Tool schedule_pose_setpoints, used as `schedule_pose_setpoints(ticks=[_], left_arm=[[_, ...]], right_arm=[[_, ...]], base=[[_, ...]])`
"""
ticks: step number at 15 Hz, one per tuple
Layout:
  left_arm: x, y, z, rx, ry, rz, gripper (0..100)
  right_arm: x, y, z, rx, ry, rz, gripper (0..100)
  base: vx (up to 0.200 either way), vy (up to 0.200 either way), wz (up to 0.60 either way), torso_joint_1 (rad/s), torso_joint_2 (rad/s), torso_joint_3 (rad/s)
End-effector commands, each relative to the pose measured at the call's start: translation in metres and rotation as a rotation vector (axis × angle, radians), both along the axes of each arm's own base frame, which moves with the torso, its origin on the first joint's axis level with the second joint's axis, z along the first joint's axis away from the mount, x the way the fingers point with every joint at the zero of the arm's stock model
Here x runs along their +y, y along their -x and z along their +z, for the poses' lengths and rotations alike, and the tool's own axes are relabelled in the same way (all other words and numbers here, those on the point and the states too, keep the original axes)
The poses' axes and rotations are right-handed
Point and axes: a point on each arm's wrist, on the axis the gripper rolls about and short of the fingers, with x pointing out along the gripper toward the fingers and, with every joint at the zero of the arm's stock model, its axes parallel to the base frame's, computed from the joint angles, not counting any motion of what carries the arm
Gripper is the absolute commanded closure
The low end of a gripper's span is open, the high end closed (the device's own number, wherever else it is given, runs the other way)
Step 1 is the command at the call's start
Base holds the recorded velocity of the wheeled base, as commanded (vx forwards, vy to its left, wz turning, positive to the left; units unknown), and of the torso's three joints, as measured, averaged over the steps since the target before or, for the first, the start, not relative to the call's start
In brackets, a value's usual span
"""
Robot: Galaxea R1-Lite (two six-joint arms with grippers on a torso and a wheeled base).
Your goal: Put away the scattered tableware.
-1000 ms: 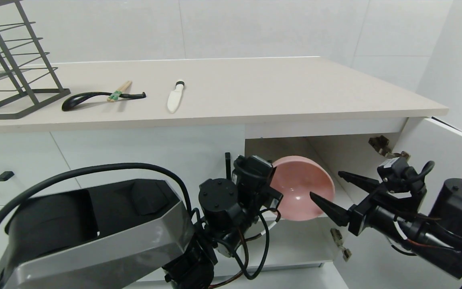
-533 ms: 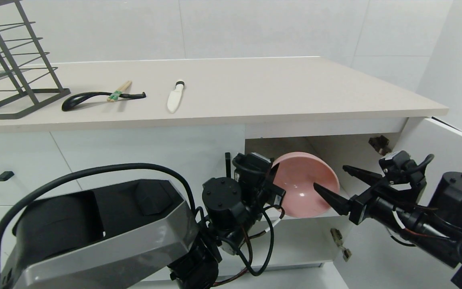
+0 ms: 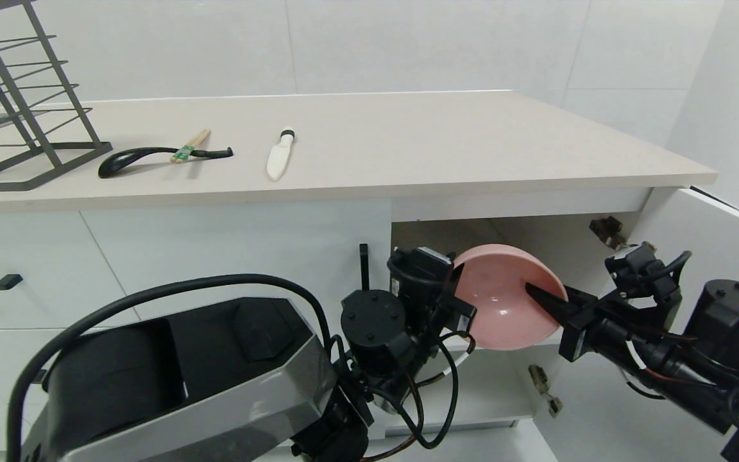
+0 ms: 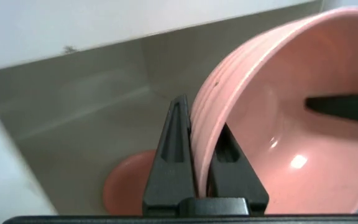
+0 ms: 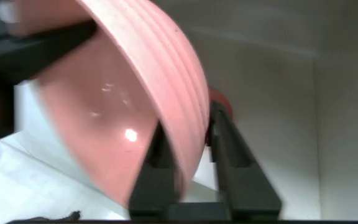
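Observation:
A pink bowl (image 3: 504, 301) (image 4: 278, 143) (image 5: 123, 106) hangs tilted on its side in the open cabinet's mouth, below the counter. My left gripper (image 3: 458, 282) (image 4: 202, 115) is shut on the bowl's left rim. My right gripper (image 3: 539, 292) (image 5: 188, 121) clasps the opposite rim, one finger inside the bowl and one behind it. On the counter lie a black spoon (image 3: 126, 159), chopsticks (image 3: 191, 146) and a white knife (image 3: 280, 156).
Another pink dish (image 4: 129, 180) sits on the cabinet floor behind the bowl. The cabinet door (image 3: 696, 231) stands open at the right, close to my right arm. A dark wire rack (image 3: 16, 96) stands on the counter's far left.
My left gripper has carried the bowl to the right. My right gripper, open and apart before, has come in and shut over the bowl's right rim.

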Motion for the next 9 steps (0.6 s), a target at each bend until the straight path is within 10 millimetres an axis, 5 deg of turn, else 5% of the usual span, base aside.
schedule_pose_setpoints(ticks=[1, 9], left_arm=[[-0.007, 0.008, -0.005, 0.008, -0.011, -0.032, 0], [0.008, 0.033, 0.022, 0.005, -0.011, -0.061, 0]], right_arm=[[0.004, 0.003, 0.0, 0.001, -0.001, 0.042, 100], [-0.023, -0.026, -0.02, 0.059, 0.017, -0.096, 100]], base=[[0.0, 0.0, 0.0, 0.0, 0.0, 0.0], [0.0, 0.0, 0.0, 0.0, 0.0, 0.0]])
